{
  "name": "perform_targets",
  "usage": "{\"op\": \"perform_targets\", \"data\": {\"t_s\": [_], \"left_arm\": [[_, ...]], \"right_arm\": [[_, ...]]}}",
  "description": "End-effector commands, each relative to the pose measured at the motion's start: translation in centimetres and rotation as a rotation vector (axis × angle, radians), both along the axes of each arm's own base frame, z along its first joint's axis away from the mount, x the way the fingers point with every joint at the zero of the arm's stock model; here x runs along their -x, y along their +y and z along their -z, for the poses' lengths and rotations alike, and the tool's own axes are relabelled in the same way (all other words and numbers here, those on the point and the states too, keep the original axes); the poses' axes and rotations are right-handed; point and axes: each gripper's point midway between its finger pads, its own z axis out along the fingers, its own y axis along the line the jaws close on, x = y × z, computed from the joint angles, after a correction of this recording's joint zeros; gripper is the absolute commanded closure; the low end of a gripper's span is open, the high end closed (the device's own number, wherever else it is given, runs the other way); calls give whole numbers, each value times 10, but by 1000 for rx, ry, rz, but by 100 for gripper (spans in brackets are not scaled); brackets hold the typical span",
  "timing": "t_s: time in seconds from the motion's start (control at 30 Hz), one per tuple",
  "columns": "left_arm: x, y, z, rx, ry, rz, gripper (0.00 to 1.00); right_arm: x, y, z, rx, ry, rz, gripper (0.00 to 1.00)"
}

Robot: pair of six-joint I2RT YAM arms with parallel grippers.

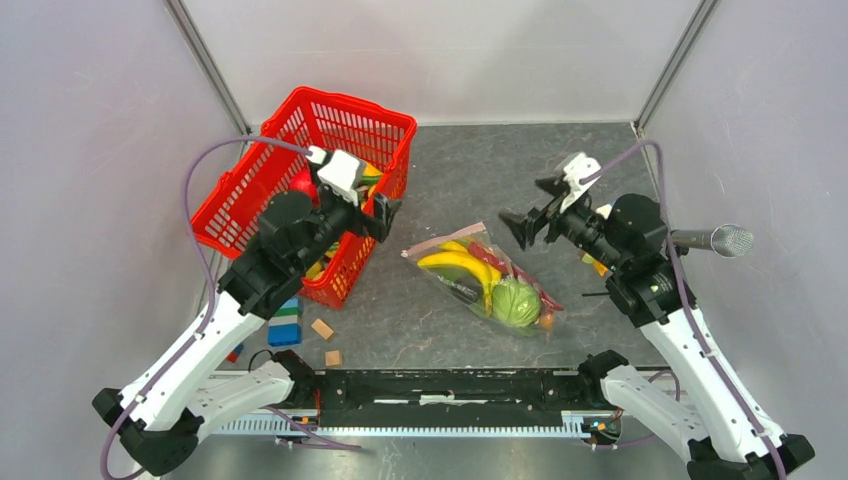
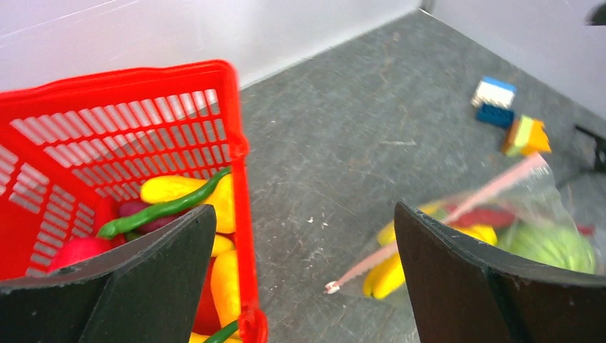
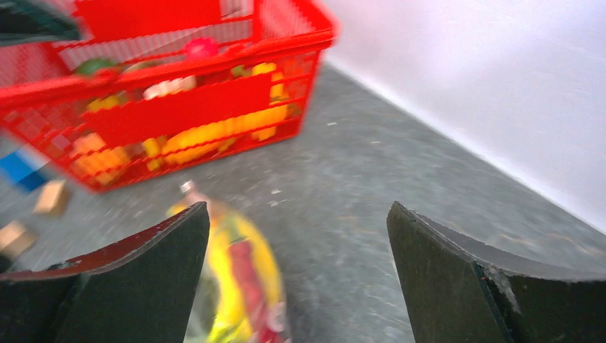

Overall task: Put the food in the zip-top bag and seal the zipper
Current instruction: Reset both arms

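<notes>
Where the clear, white-dotted, soft plastic zip-top bag (image 1: 487, 282) lies: flat on the grey table (image 1: 600, 160), between the two arms, near the red plastic mesh basket (image 1: 300, 105) but apart from it.
Top view, contents: yellow toy bananas (image 1: 458, 262), a green cabbage-like plastic ball (image 1: 515, 302) and red pieces, all under the film.
Top view, zipper: thin pink strip (image 1: 440, 243) across the bag's end nearest the basket; whether it is pressed closed cannot be told.
Top view, left gripper (image 1: 380, 214): at the basket's right rim, jaws spread, nothing in them.
Top view, right gripper (image 1: 533, 208): raised beyond the bag's far side, jaws spread, nothing in them.
Top view, sundries: small building blocks (image 1: 322, 329) on the table by the basket's near end.
Left wrist, fingers (image 2: 154, 282): as far apart as they go, the basket's corner, table and the tip of the bag's strip between them.
Left wrist, basket: more food inside, namely yellow toy pieces (image 2: 182, 189), a green bean pod (image 2: 164, 209) and red lumps.
Left wrist, bag: to the right, with the strip running straight to a free tip.
Right wrist, fingers (image 3: 128, 286): wide apart and empty; the picture is blurred.
Right wrist, bag: low between the fingers, yellow and red showing; the basket lies beyond.
Handling, bag: likely light, limp and slippery; the film should crumple and slide if pushed.
Handling, hold: best pinched at the stiffer strip, near one end, with the other arm steadying it.
Handling, food: hard, smooth and light; round pieces may roll or squirt out of a pinch.
</notes>
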Motion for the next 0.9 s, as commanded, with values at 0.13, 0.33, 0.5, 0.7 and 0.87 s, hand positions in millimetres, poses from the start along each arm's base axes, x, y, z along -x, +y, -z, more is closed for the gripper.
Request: {"op": "perform_targets", "data": {"t_s": [0.13,0.33,0.5,0.7,0.87], "left_arm": [[-37,51,-10,235,172,-357,0],[-47,74,2,277,267,-543,0],[-47,87,6,289,243,-611,0],[-47,90,6,284,230,-621,0],[-46,95,3,277,213,-639,0]], "right_arm": [[-71,-89,9,40,123,675,2],[-77,-94,37,17,176,719,2],[-72,-95,53,10,197,721,2],[-61,-96,56,2,187,696,2],[-57,-100,46,-22,156,708,2]]}}
